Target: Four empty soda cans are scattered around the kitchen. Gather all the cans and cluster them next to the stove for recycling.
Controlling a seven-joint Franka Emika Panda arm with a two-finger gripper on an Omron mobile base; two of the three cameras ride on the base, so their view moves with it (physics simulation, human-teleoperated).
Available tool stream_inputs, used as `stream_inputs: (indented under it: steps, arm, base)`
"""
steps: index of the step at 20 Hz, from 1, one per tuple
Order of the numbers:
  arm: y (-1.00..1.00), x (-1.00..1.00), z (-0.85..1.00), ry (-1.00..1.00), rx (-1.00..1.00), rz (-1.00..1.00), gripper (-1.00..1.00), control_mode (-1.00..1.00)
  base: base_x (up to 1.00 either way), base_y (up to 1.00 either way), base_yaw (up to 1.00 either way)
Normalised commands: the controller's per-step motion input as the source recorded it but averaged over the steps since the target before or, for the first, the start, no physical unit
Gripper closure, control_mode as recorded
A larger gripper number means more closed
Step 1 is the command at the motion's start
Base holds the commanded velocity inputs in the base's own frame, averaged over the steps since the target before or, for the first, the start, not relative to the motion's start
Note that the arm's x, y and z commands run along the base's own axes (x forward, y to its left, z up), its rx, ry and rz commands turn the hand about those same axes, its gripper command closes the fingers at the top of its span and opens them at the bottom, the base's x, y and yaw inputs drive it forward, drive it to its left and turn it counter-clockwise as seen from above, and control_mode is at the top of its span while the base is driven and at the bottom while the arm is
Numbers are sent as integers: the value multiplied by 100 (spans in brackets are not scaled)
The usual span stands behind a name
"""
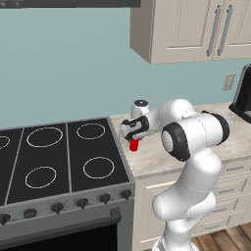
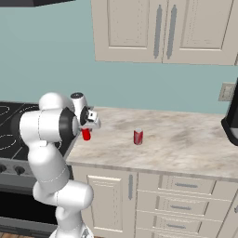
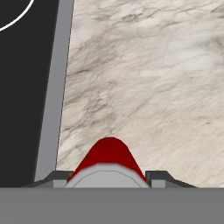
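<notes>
Arm rises from the base, folds at a big dark-capped elbow joint, then reaches forward and toward its left; wrist is bent so the hand points straight down. End effector (image 1: 133,142) sits low under the hand; also seen from the right side (image 2: 86,133). In the hand view the two dark fingertips (image 3: 56,178) flank a red can (image 3: 108,154) on either side, right against its rim; jaws narrow, closed on the can; whether the can stands on the desk can't be told.
</notes>
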Motion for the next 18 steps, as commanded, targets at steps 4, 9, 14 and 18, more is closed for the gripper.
stream_inputs:
  steps: [4, 9, 14, 18]
  arm:
    - [0, 3, 0, -4, 0, 0, -100, -100]
    - [-3, 1, 20, -2, 0, 0, -100, -100]
    - [-7, -7, 39, -2, 1, 0, -100, -100]
    - [-12, -29, 24, 0, 3, 0, -100, -100]
  base:
    - [0, 0, 0]
    - [0, 0, 0]
    - [0, 0, 0]
    - [0, 0, 0]
